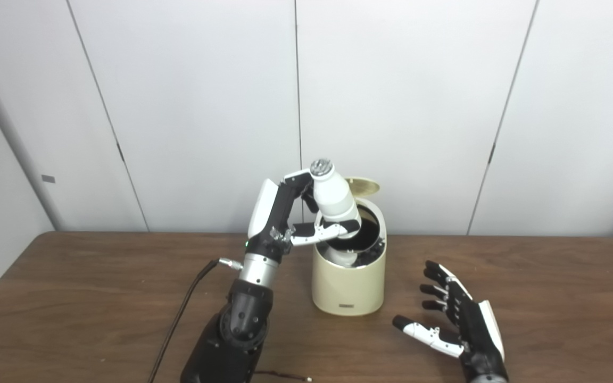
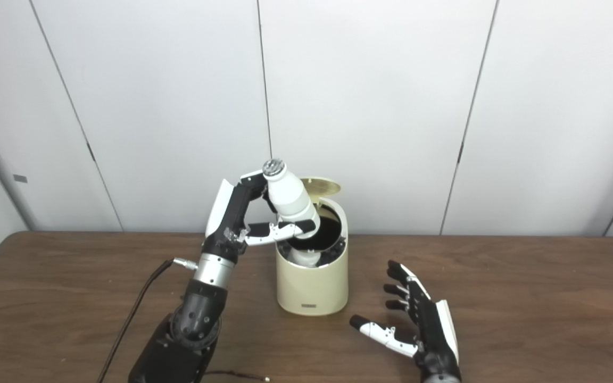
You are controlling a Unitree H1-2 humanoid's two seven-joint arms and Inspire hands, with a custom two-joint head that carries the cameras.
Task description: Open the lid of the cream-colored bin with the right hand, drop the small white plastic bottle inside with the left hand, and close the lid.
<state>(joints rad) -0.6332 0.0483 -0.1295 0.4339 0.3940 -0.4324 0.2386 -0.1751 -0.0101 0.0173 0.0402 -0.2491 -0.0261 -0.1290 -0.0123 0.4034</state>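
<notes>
The cream-colored bin (image 1: 347,290) stands mid-table with its lid (image 1: 362,185) tipped up at the back, showing a dark inside. My left hand (image 1: 290,213) is shut on the small white plastic bottle (image 1: 333,198), which tilts with its silver cap up-left and its base over the bin's opening. Something white (image 1: 344,257) shows inside the bin's mouth below the bottle. My right hand (image 1: 458,316) rests open just above the table to the right of the bin, fingers spread, holding nothing.
A black cable (image 1: 179,319) runs from the left wrist down to the table's front edge. The brown wooden table (image 1: 72,298) meets white wall panels (image 1: 402,106) right behind the bin.
</notes>
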